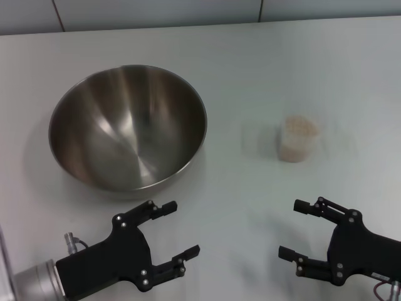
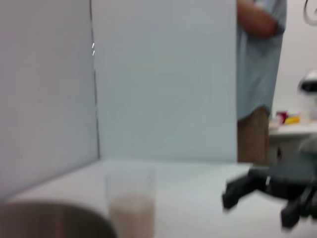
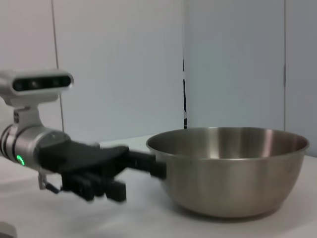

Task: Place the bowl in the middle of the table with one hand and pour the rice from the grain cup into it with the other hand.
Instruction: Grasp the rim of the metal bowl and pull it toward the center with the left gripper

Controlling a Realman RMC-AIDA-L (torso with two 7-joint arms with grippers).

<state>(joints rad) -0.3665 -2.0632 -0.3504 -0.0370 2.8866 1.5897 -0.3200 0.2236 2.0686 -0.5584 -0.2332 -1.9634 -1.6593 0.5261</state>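
The tabletop [image 1: 250,75] carries everything, and nothing on it is in hand yet. The bowl [image 1: 128,127] sits toward the left side, roughly midway between the far and near edges, so it is not yet at the middle. Its thin rim and slick steel wall are the first hazard: a pinch set too shallow on the rim could slip, and the wide bowl could tip or skid toward the left edge rather than slide to the centre.

The left gripper [image 1: 177,231] hovers just off the bowl's near side, close to the near edge, its fingers spread wide and holding nothing. The right gripper [image 1: 295,229] hangs near the near edge on the right side, fingers likewise wide apart and empty, well short of the grain cup.

The grain cup [image 1: 297,139] stands upright right of centre, apart from the bowl, with rice [image 1: 299,127] filling only about its lower half. It is light and soft-walled; a hard squeeze could buckle it and spill grains, and a nudge from one finger could knock it over before any grasp.
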